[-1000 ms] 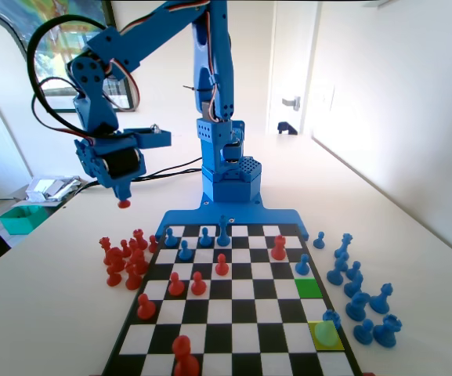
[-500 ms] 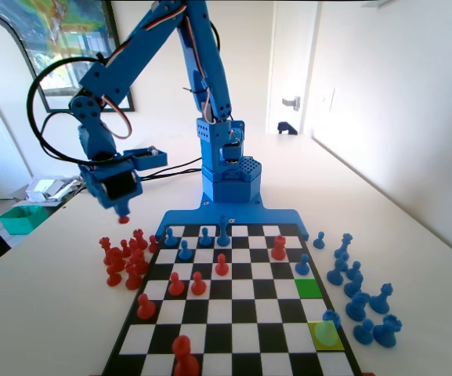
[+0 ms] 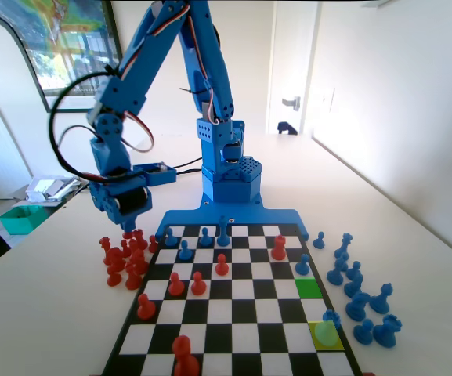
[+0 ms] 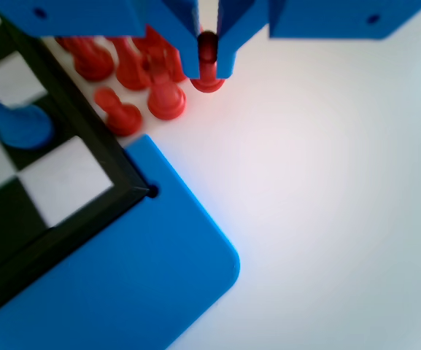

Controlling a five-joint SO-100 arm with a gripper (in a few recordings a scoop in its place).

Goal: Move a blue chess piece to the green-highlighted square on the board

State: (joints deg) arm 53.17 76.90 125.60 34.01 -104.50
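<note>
Wrist view: pincer [image 4: 207,62] reaches down off-board, clamping a red pawn [image 4: 208,73].

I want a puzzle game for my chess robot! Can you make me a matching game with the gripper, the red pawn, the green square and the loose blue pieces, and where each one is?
Things:
1. gripper
2. red pawn
3. green square
4. loose blue pieces

Places (fixed view):
a. between the jaws
b. on the table, right of the board
c. low over the table, left of the board
d. empty, at the board's right edge

Pairs: 1-c, 2-a, 3-d, 4-b
</note>
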